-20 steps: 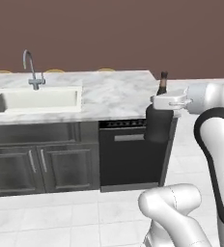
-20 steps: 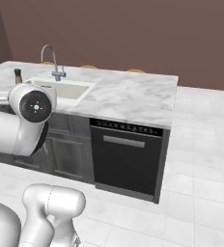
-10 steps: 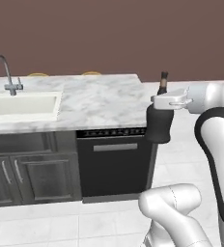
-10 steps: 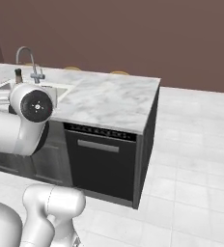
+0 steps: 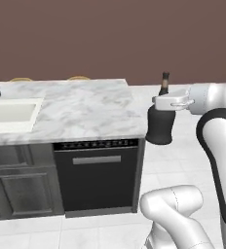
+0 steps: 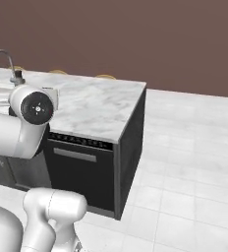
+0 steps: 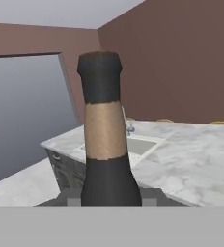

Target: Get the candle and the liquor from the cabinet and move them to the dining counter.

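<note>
The base has driven on, so the dining counter (image 5: 85, 104) and its sink (image 5: 10, 114) have slid leftward in the left base view since a second ago; the arm's pose is unchanged. The gripper (image 5: 171, 103) stays clamped on the liquor (image 5: 160, 126) at its neck, holding the bottle upright in the air in front of the counter's front edge, above the floor (image 5: 173, 160).
</note>
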